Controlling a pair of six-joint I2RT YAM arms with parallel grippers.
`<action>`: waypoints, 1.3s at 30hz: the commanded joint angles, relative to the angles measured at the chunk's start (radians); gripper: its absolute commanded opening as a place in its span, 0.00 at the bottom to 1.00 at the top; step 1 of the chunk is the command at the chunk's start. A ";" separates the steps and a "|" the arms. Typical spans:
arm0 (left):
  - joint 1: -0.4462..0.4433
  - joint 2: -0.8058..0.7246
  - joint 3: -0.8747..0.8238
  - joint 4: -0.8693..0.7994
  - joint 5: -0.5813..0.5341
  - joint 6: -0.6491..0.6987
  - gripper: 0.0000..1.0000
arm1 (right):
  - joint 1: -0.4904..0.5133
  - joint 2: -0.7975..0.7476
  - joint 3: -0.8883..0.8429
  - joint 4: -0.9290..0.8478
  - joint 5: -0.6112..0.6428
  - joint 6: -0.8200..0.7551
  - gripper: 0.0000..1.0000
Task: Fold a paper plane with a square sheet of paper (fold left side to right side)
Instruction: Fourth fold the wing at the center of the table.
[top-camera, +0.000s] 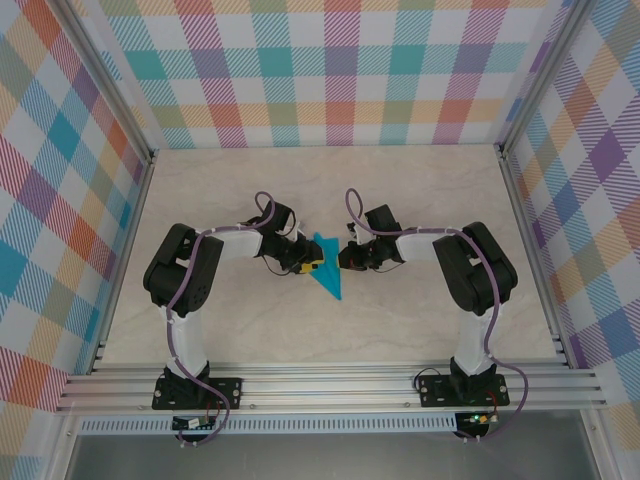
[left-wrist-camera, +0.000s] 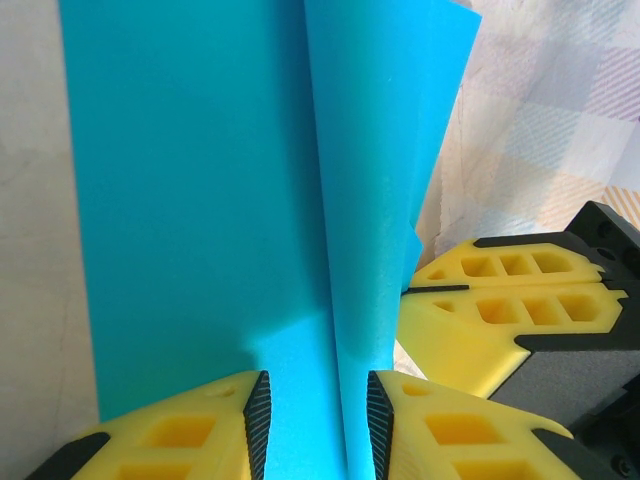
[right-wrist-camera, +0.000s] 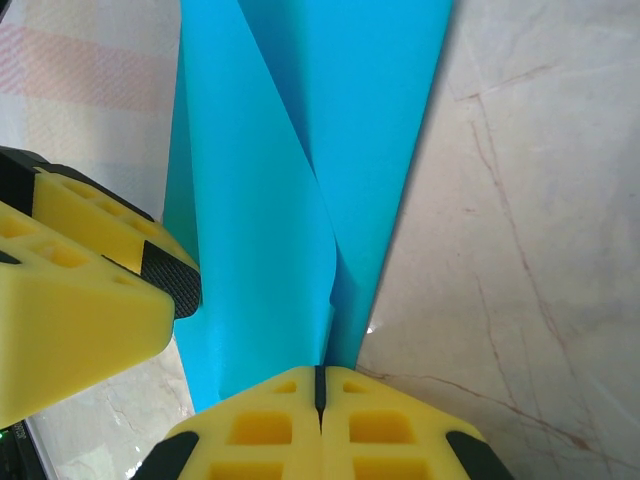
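The blue paper plane (top-camera: 326, 272) lies at the middle of the surface (top-camera: 330, 190) between the two arms, its tip pointing toward their bases. The left claw (left-wrist-camera: 316, 420) is spread, its pads on either side of a raised flap of the plane. The right claw (right-wrist-camera: 320, 385) is pressed together, pinching the plane where its folds meet.
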 joint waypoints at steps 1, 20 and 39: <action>-0.012 0.028 0.004 -0.027 -0.048 -0.002 0.33 | -0.003 -0.022 -0.011 -0.015 0.006 -0.012 0.00; -0.012 -0.084 0.042 -0.082 -0.038 0.021 0.33 | -0.002 0.000 -0.010 -0.081 0.028 -0.057 0.00; -0.035 0.060 0.186 -0.075 0.042 0.014 0.24 | -0.002 -0.004 -0.015 -0.076 0.028 -0.049 0.00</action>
